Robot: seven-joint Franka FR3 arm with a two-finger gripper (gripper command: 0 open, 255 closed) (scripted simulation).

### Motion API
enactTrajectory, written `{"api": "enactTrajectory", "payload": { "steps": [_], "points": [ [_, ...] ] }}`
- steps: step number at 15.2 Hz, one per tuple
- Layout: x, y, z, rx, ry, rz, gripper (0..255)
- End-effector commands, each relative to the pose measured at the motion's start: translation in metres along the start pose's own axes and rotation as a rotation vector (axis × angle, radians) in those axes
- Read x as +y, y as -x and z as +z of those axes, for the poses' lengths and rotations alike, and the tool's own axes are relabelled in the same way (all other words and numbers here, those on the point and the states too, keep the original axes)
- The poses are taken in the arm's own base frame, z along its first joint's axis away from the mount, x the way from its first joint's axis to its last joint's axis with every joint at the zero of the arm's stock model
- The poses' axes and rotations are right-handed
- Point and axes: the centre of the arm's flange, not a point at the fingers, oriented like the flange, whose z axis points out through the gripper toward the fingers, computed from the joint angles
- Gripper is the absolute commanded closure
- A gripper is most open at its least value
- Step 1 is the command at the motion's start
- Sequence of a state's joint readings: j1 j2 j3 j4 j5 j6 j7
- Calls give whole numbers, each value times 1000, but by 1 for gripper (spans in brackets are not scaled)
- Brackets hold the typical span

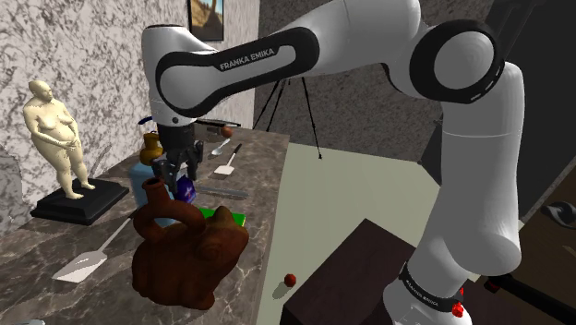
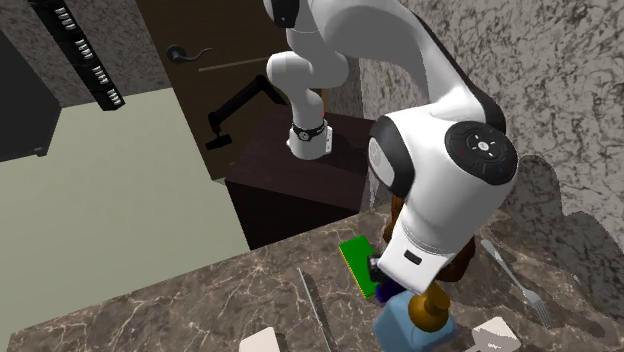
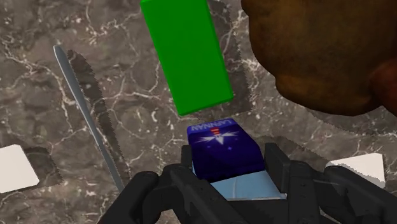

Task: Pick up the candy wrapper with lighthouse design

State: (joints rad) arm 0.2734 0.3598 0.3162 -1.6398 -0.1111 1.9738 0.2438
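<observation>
On a dark marbled counter (image 1: 263,175), a pale figurine (image 1: 57,138) stands on its black base at the shoulder view's left, with a white spatula (image 1: 85,263) lying in front of it. Just right of them, the Franka arm's black gripper (image 1: 180,182) hangs above the surface, its fingers clenched on the candy wrapper (image 1: 186,191). This is a small deep-blue packet with a white lighthouse emblem, seen from the wrist camera clasped between the two fingers. Below and to the right sits a brown jug (image 1: 189,254), with a green block (image 3: 186,54) on the counter just beyond it. A long knife (image 3: 89,124) lies apart from the block on the marble. The grasp appears made, and the packet looks to be clear of the counter. What seems left of the task is carrying the wrapper higher, well free of the jug beside it.
</observation>
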Motion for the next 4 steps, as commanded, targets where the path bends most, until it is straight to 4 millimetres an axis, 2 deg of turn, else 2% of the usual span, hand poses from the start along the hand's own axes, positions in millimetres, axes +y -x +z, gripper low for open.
{"api": "enactTrajectory", "payload": {
  "steps": [1,4],
  "points": [
    [0,1,-11,0,0,0,255],
    [0,1,-17,0,0,0,255]
  ]
}}
